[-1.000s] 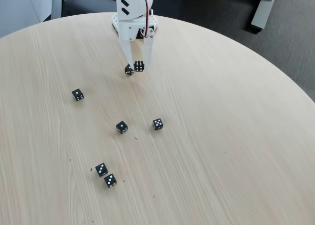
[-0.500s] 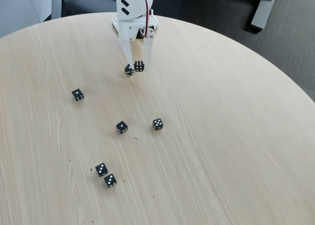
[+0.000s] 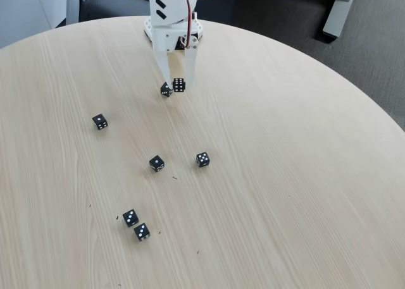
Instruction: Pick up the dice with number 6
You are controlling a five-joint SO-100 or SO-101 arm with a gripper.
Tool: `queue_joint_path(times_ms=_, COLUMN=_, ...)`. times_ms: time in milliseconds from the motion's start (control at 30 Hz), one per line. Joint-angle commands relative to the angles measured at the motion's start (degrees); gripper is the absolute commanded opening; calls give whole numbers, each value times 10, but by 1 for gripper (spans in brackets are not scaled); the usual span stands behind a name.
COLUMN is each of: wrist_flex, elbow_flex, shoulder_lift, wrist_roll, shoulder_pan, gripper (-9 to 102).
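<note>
Now the white gripper (image 3: 176, 81) is down near the far edge of the round wooden table (image 3: 304, 175), its two fingers pinching the dice with number 6 (image 3: 179, 85). A second black die (image 3: 166, 90) sits touching its left side. Five more black dice are scattered toward the middle and near edge, well apart from the arm.

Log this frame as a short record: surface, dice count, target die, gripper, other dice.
surface: round light wood table
dice count: seven black dice
target die: the dice with number 6, between the gripper's fingertips
gripper: white gripper, pointing down at the target; contact unclear
neighbour: another die touching the target's left side
other dice: five scattered nearer the camera, including a five-pip die
</note>
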Motion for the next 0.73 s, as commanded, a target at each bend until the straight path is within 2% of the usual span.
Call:
queue_joint_path(times_ms=0, wrist_flex=-1, elbow_flex=-3, shoulder_lift=4, wrist_roll=5, shoulder_pan=5, gripper=1)
queue_joint_path(times_ms=700, wrist_flex=-1, elbow_flex=-3, shoulder_lift=4, wrist_roll=-1, shoulder_pan=-1, gripper=1)
